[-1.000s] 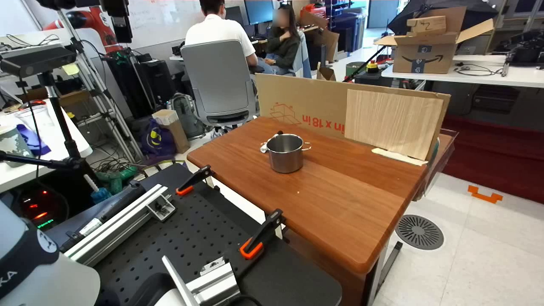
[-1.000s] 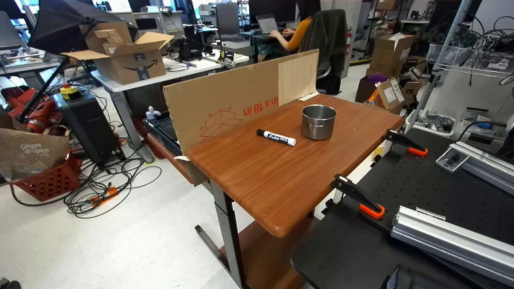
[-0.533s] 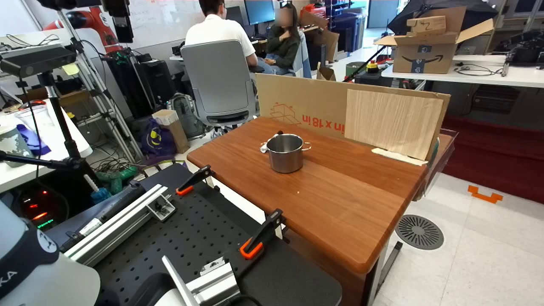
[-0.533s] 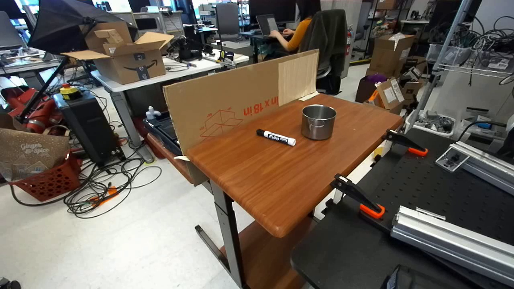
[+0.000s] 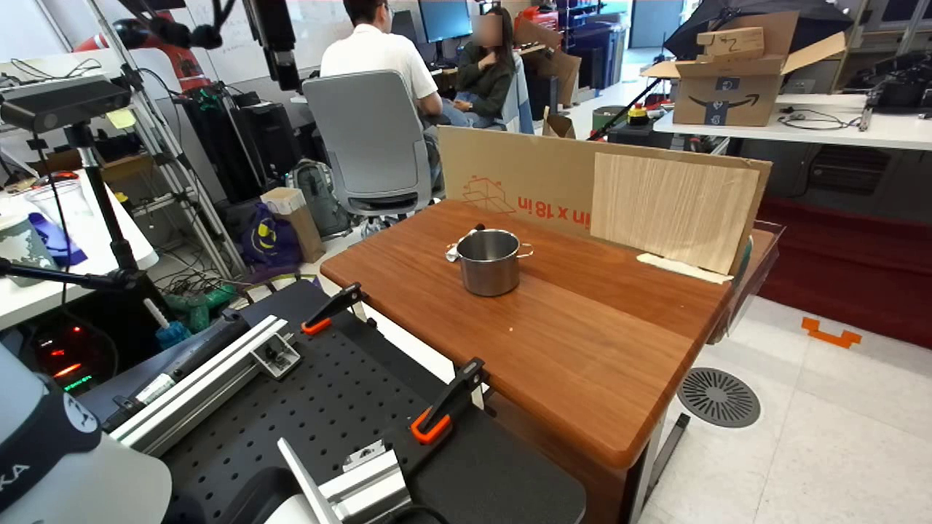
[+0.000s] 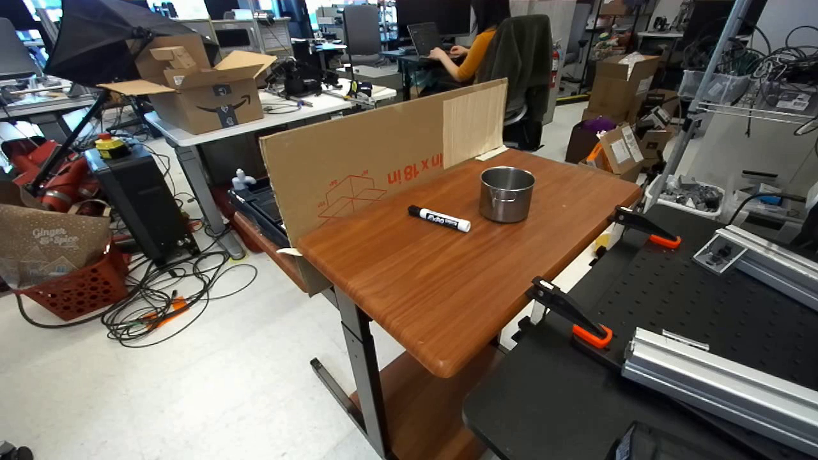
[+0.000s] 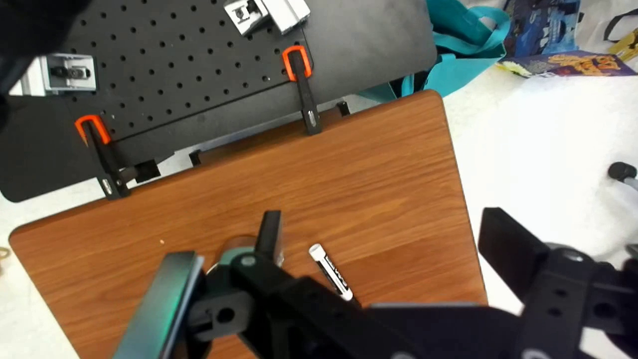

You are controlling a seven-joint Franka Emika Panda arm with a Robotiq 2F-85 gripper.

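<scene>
A white marker (image 6: pixel 439 218) is capped in black and printed with black lettering. The fingers (image 7: pixel 512 253) are spread wide.

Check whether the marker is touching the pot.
Apart. In an exterior view, a strip of bare wooden tabletop shows between the marker's white end and the metal pot.

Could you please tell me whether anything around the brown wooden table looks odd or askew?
Red printed lettering on the brown cardboard panel edging the table is upside down, so the panel seems inverted. The shiny cylindrical steel pot stands upright.
</scene>
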